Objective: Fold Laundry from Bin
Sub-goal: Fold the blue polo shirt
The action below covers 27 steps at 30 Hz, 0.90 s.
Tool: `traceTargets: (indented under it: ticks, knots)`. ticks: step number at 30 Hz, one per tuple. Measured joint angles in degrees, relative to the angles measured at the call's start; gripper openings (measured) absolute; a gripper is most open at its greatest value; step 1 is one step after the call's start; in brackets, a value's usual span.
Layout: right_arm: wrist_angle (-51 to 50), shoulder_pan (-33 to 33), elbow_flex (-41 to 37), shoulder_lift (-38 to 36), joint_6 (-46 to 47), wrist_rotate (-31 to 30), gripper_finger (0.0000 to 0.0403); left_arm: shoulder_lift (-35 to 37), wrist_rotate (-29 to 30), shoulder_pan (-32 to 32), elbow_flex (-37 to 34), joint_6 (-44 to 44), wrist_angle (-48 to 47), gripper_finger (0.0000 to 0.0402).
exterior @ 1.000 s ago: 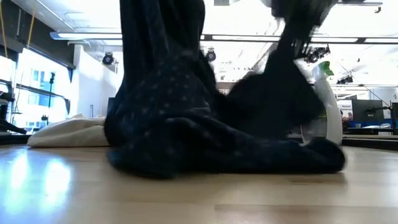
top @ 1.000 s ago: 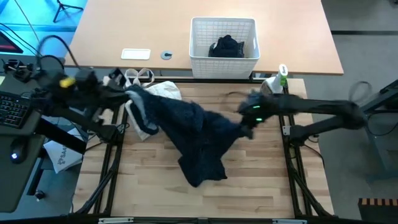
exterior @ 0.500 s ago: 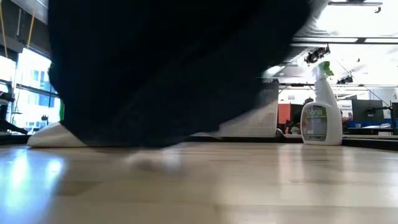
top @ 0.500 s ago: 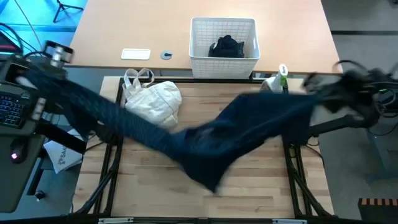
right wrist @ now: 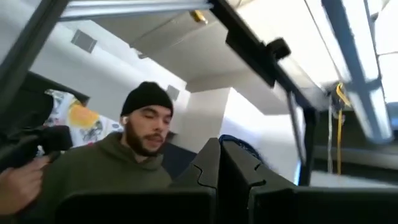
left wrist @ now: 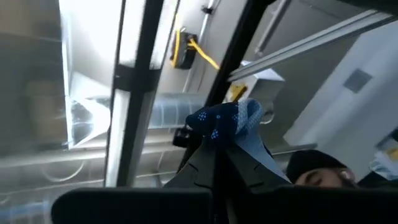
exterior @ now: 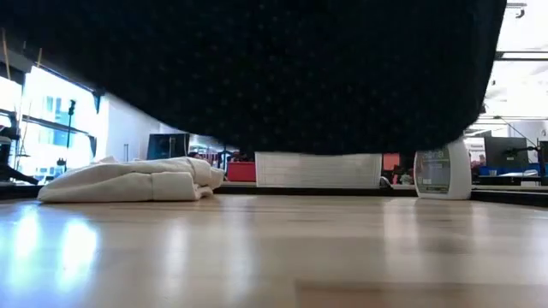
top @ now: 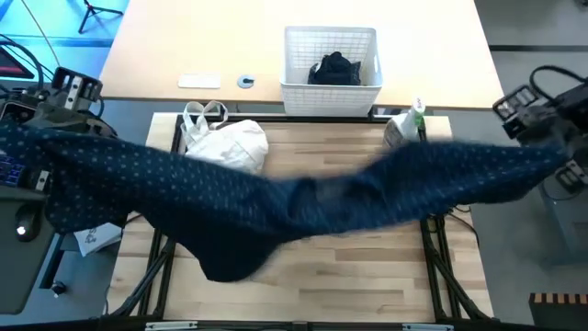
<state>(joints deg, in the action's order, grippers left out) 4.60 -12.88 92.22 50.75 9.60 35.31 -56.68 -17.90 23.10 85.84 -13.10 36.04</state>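
- Lab w/ ceiling lights and metal framing; a light wood table (top: 367, 285) at centre, a tan table behind it carrying the white bin (top: 331, 57).
- Dotted navy shirt (top: 276, 198) hangs stretched in mid-air across the whole table, clear of the wood in the low view.
- Left gripper (left wrist: 214, 163), out past the table's left edge, has jaws closed on one end of the shirt; right gripper (right wrist: 219, 163), past the right edge, jaws closed on the other end.
- Step, by the look of it: spreading the shirt before folding. Next move calls for lowering it flat, w/o bunching.
- Dark garment (top: 335, 70) left in the bin.
- Cream cloth bag (top: 230, 142) and spray bottle (top: 409, 119) sit near the table's far edge.
- A person (right wrist: 118, 168) in a dark beanie shows beyond the rig.
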Motion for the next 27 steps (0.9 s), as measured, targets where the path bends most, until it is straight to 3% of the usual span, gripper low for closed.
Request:
traceTargets:
  ticks: [3,5,7,11,13,15,17,20,23,27]
  knots:
    - [-4.6,0.0,6.0,2.5,-2.1,-4.0,0.0,0.3,4.1,0.0,0.3,-2.3,-1.9,0.0]
    - [-12.7,0.1,9.3,2.9,-3.2,-12.8,0.0,1.5,11.8,0.0,0.3,-6.6,-7.6,0.0]
    - [-23.0,0.1,11.6,2.8,-2.3,-26.2,0.0,2.9,25.6,0.0,0.3,-8.7,-15.5,0.0]
    - [-46.6,0.1,13.4,2.7,8.3,-57.2,0.0,4.3,62.5,-1.2,0.3,-8.0,-30.2,0.0]
    - [-60.6,0.1,13.4,2.9,17.0,-67.5,0.0,4.1,78.7,-2.7,0.3,-6.3,-38.0,0.0]
    - [-72.5,0.1,12.5,3.0,27.4,-75.1,0.0,4.0,88.1,-4.6,0.3,-3.0,-48.7,0.0]
    - [-83.0,0.1,10.9,2.8,38.0,-79.5,0.0,4.0,90.7,-7.0,0.3,3.9,-61.1,0.0]
    - [-94.4,0.1,7.6,2.5,50.1,-80.6,0.0,3.9,88.1,-11.1,0.2,20.3,-78.1,0.0]
    - [-93.2,0.3,1.7,0.9,52.3,-79.1,0.0,3.7,81.9,-13.9,0.2,32.7,-89.9,0.0]
    - [-90.8,0.5,-3.4,-0.1,51.8,-71.0,0.0,2.3,71.9,-14.5,0.2,36.8,-94.1,0.0]
